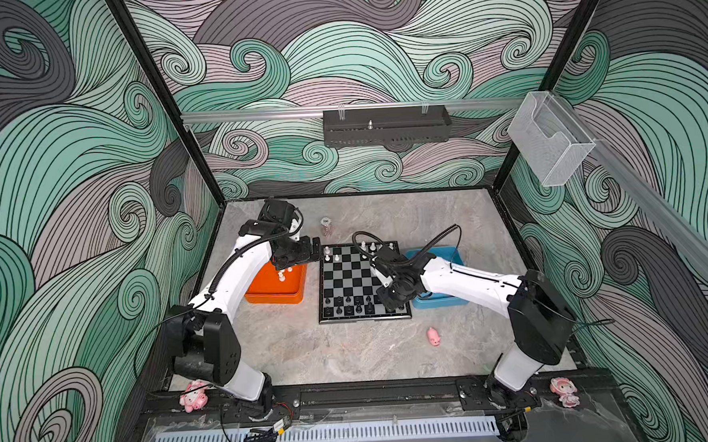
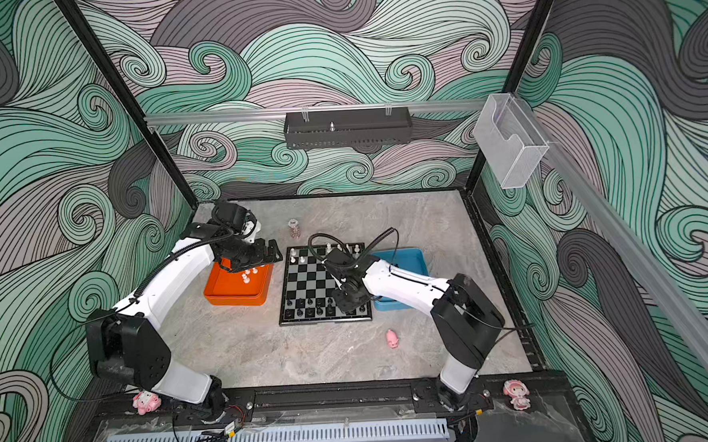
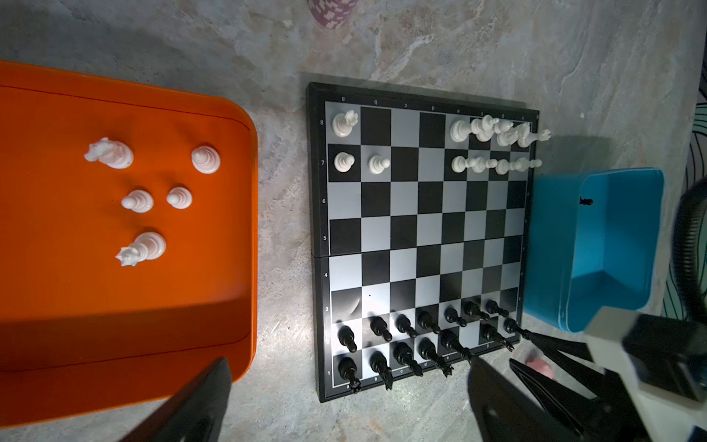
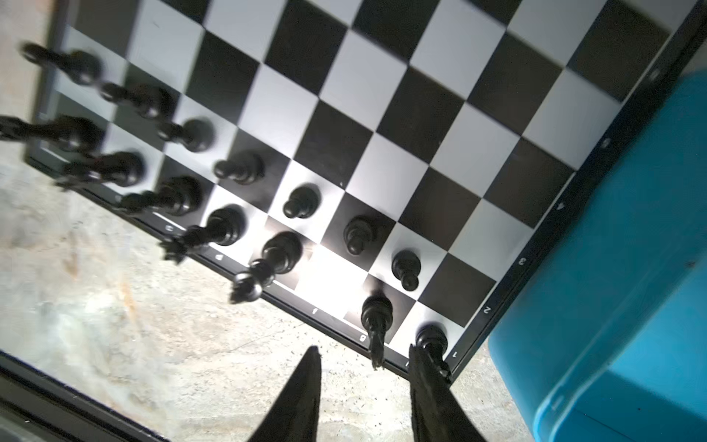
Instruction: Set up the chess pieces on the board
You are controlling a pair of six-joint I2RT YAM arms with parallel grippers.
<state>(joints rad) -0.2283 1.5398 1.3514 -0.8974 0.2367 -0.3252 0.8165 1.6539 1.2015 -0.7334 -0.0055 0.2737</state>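
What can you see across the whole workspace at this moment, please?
board: one, black and grey, table centre
orange tray: one, left of board
blue tray: one, right of board
white chess pieces: five in orange tray, about eleven on board's far rows
black chess pieces: about fourteen on board's near rows, one in blue tray
pig figurine: one, pink, near-right of board
jar: one, clear pinkish, behind board
dolls: two, pink, front rail
left gripper: open, black, between orange tray and board
right gripper: open, black, board's near right corner
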